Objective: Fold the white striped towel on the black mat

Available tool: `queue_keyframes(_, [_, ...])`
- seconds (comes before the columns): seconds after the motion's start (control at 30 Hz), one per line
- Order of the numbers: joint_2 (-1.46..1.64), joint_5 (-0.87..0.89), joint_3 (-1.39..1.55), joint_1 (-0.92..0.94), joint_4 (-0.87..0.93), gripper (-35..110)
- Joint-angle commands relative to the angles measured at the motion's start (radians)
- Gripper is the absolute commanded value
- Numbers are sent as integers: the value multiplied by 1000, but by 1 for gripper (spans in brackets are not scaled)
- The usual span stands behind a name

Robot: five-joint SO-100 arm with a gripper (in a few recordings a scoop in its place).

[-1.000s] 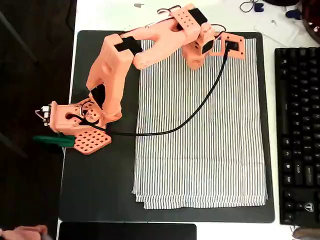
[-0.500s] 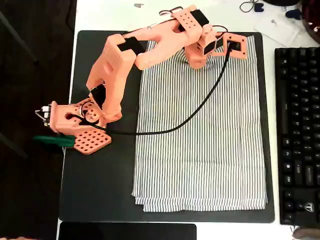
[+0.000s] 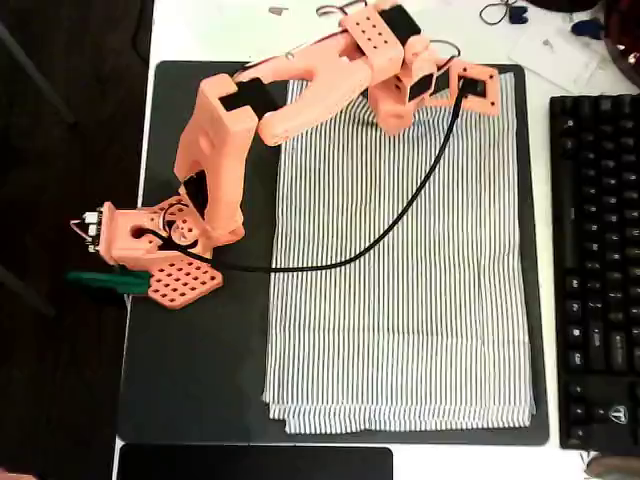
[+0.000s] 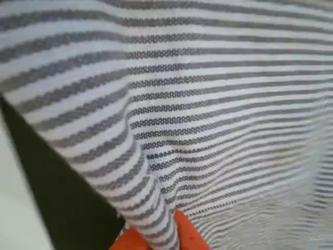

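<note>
The white striped towel (image 3: pixel 400 300) lies spread over the right part of the black mat (image 3: pixel 200 360), its stripes running top to bottom in the overhead view. My orange gripper (image 3: pixel 393 118) is at the towel's far edge, near the top of the picture. In the wrist view the towel (image 4: pixel 208 104) rises in a tented fold that runs down to an orange fingertip (image 4: pixel 156 237), so the gripper is shut on the cloth. The black mat (image 4: pixel 62 198) shows at lower left under the lifted edge.
A black keyboard (image 3: pixel 595 270) lies along the right edge, close to the mat. A smaller black slab (image 3: pixel 255 463) sits below the mat. The arm's base (image 3: pixel 160 250) and a green clamp (image 3: pixel 100 282) stand at the mat's left side. A black cable (image 3: pixel 400 215) hangs across the towel.
The gripper has shifted slightly toward the top of the overhead view with the towel's far edge. The towel's near edge now lies a little lower in the picture.
</note>
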Motion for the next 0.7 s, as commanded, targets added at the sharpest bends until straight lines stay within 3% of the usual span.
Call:
queue_keyframes(0.0, [81,-5,-101,-12,60,0])
queue_keyframes(0.3, [212,-103,-198,121,196,0])
queue_keyframes(0.67, [460,-316,91,434,187,0])
